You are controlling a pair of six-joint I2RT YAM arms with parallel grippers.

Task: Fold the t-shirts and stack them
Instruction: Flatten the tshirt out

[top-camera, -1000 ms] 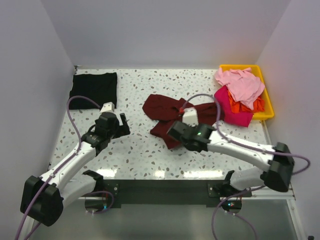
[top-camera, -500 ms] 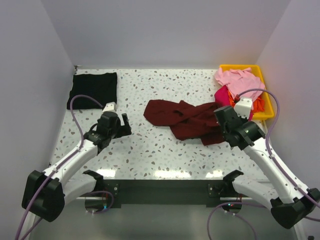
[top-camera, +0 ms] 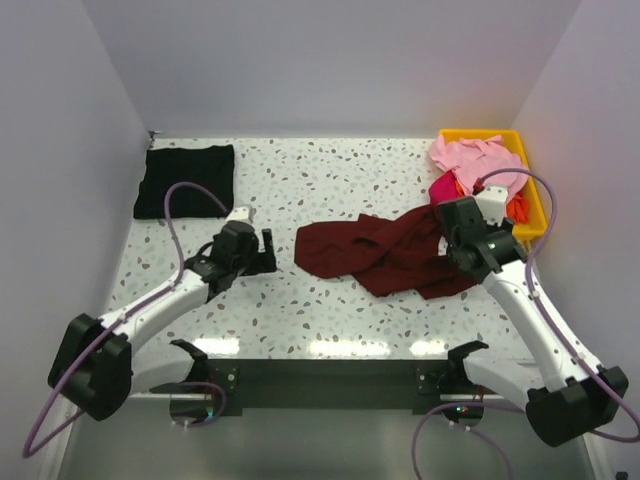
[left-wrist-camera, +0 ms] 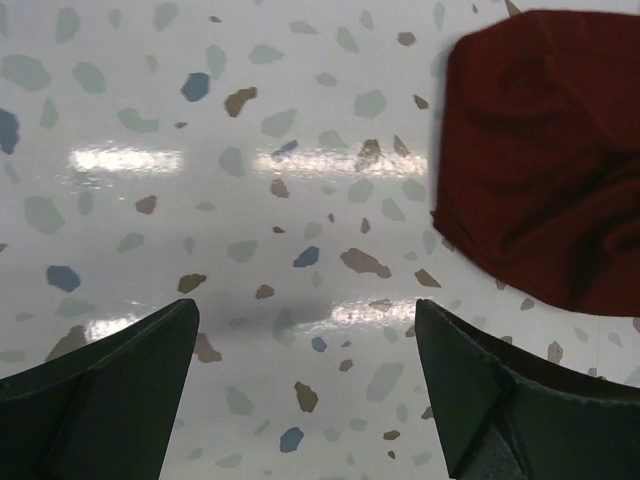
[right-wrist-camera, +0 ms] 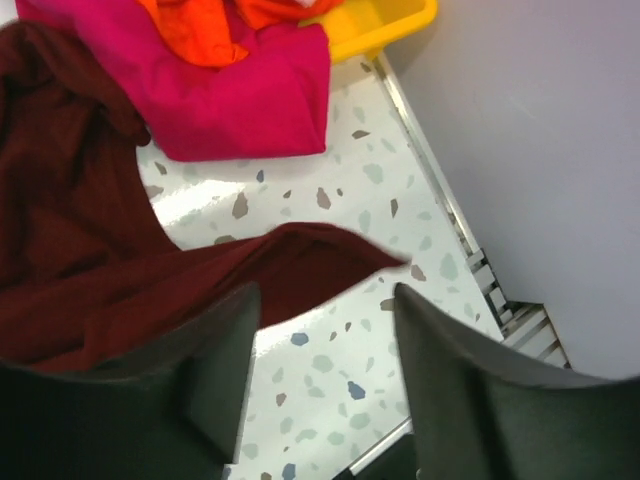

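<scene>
The maroon t-shirt (top-camera: 385, 255) lies crumpled mid-right on the desk (top-camera: 300, 310), right end below the right tool (right-wrist-camera: 320, 300), jaws parted, holding nothing. The magenta tee (right-wrist-camera: 240, 90) and yellow bin (right-wrist-camera: 390, 25) crowd it just behind. The left tool (left-wrist-camera: 305, 330) hangs wide open by its left edge; the black tee (top-camera: 186, 180) sits folded far-left.

The scene is lit brightly and evenly from above, so only faint, soft shadows are cast. Elongated white glare patches are reflected off the glossy table (top-camera: 300, 200) near its front edge and in the left wrist view. The nearest foreground in both wrist views is rendered dark and slightly out of focus.
</scene>
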